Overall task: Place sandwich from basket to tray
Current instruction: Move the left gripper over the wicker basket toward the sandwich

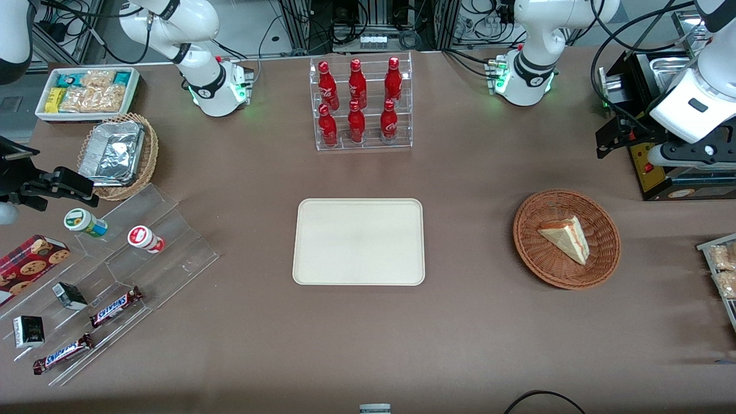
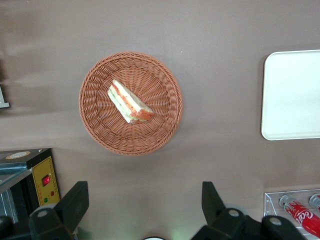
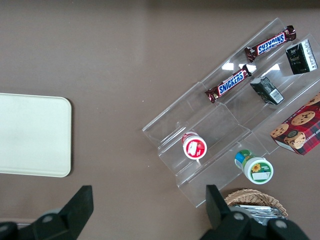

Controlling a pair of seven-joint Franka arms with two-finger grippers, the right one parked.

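The sandwich (image 1: 566,237) (image 2: 129,102), a pale bread wedge with orange-red and green filling, lies in the reddish-brown wicker basket (image 1: 529,247) (image 2: 100,135) toward the working arm's end of the table. The cream tray (image 1: 359,241) (image 2: 292,95) sits bare at the table's middle. My left gripper (image 1: 612,138) (image 2: 144,190) hangs high above the table, farther from the front camera than the basket. It is open, with nothing between its black fingers (image 2: 77,200).
A black and yellow machine (image 1: 661,167) (image 2: 35,175) stands beside the gripper. A clear rack of red bottles (image 1: 362,103) stands farther back than the tray. An acrylic snack stand (image 1: 115,270), a pale basket with foil (image 1: 118,155) and a white bin (image 1: 86,92) lie toward the parked arm's end.
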